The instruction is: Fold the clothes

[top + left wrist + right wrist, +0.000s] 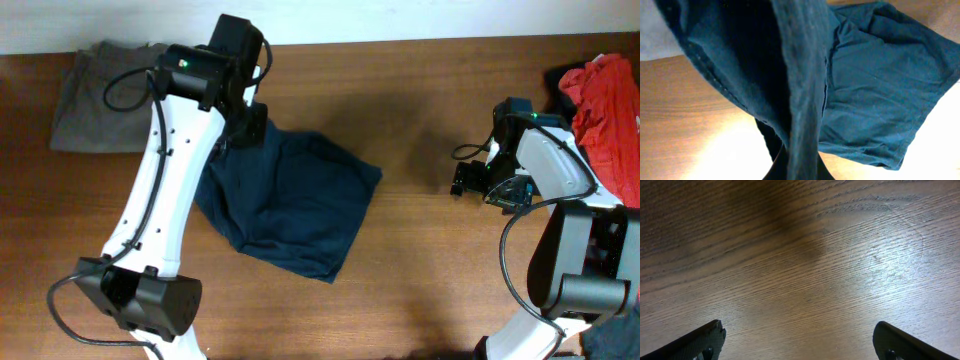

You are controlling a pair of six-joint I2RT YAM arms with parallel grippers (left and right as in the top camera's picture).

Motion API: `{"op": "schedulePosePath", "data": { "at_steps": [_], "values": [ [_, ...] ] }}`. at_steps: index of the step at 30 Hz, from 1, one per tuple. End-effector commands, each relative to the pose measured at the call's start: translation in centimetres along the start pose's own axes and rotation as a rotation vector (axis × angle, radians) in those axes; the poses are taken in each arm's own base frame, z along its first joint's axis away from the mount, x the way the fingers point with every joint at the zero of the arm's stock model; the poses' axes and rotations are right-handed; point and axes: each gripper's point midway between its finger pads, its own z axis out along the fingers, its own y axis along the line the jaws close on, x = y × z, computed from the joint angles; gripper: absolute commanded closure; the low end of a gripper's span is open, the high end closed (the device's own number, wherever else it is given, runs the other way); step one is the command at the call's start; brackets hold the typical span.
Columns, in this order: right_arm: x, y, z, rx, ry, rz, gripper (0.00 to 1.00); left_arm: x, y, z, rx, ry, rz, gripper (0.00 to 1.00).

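At ten o'clock on the surface [420, 290] lie the grey-khaki trousers [100, 95]. My left hand [243, 128] is pinched tight on the top corner of the navy trousers [290, 205]. They sit crumpled left of centre, their long axis running from eleven o'clock at my grip down to five o'clock. My right hand [468, 182] hangs at three o'clock, fingers spread wide over the wood, holding nothing. The red garment [610, 95] is heaped at two o'clock.
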Motion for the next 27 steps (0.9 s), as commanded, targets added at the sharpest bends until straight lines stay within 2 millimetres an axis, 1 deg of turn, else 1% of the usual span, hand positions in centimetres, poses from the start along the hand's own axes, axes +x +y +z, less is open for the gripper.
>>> {"op": "schedulePosePath", "data": {
  "at_steps": [1,3,5,10,12,16,22,25,27],
  "values": [
    [-0.5,0.0,-1.3,-0.010,-0.040,-0.003,0.01,0.0,0.0,-1.3,0.000,-0.038,-0.038,1.00],
    [-0.5,0.0,-1.3,-0.011,-0.040,-0.003,0.01,0.0,0.1,-1.3,-0.004,-0.038,-0.049,1.00],
    [-0.5,0.0,-1.3,-0.011,-0.040,-0.003,0.01,-0.1,0.7,-1.3,-0.027,-0.041,-0.071,1.00],
    [-0.5,0.0,-1.3,-0.011,-0.040,-0.003,0.01,-0.1,3.9,-1.1,-0.098,-0.040,-0.176,1.00],
    [-0.5,0.0,-1.3,-0.011,-0.040,-0.003,0.01,0.1,5.4,-1.0,-0.111,-0.027,-0.221,1.00],
    [-0.5,0.0,-1.3,-0.011,-0.040,-0.003,0.01,1.0,8.7,-0.7,-0.139,0.004,-0.321,1.00],
    [-0.5,0.0,-1.3,-0.011,-0.040,-0.003,0.01,2.5,13.2,-0.5,-0.178,0.044,-0.452,1.00],
    [-0.5,0.0,-1.3,-0.011,-0.040,-0.003,0.01,3.0,14.6,-0.6,-0.189,0.055,-0.487,1.00],
    [-0.5,0.0,-1.3,-0.010,-0.040,-0.003,0.01,3.2,15.0,-0.6,-0.191,0.058,-0.483,1.00]
  ]
}}
